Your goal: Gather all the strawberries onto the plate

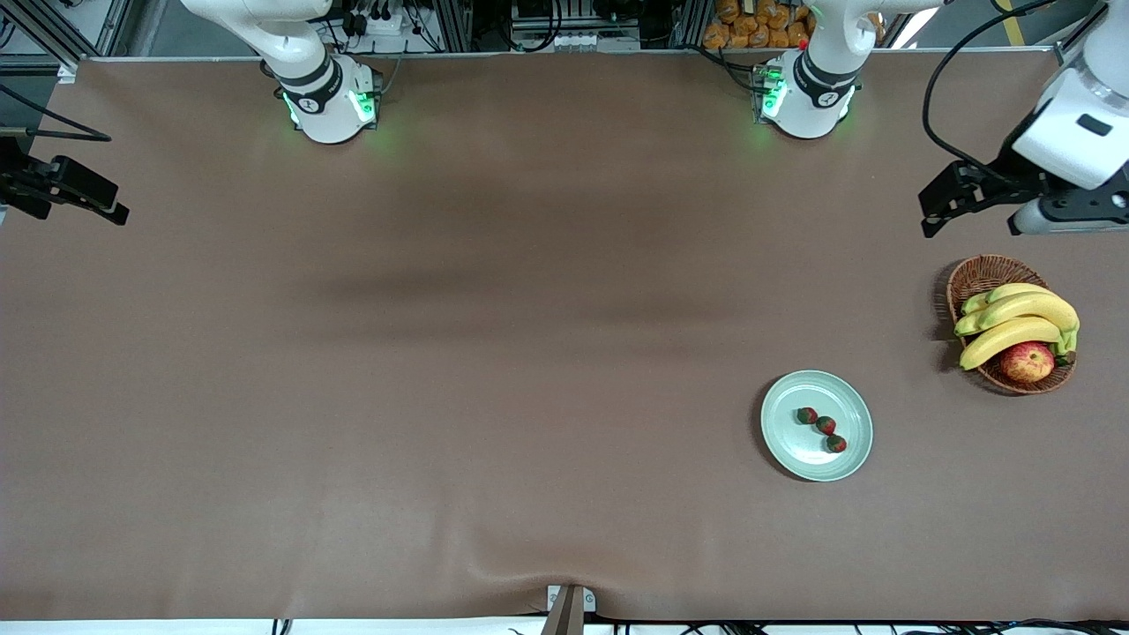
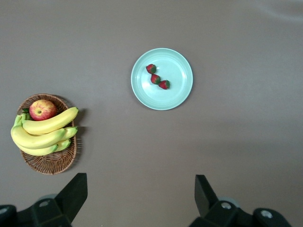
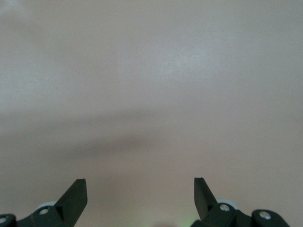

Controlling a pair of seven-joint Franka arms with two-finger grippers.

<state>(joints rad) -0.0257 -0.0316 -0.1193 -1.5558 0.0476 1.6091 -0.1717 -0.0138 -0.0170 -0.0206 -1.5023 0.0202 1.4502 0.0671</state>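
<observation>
Three strawberries (image 1: 821, 428) lie in a row in the pale mint-green plate (image 1: 790, 448), near the left arm's end of the table. They also show in the left wrist view (image 2: 157, 78), in the plate (image 2: 177, 97). My left gripper (image 1: 935, 212) is open and empty, raised high at the left arm's end, above the table beside the basket; its fingertips frame bare table in the left wrist view (image 2: 141, 189). My right gripper (image 1: 106, 210) is open and empty, raised at the right arm's end, over bare table (image 3: 140, 189).
A brown wicker basket (image 1: 979, 275) with bananas (image 1: 1014, 324) and a red-yellow apple (image 1: 1027, 362) stands at the left arm's end, farther from the front camera than the plate. Brown cloth covers the table.
</observation>
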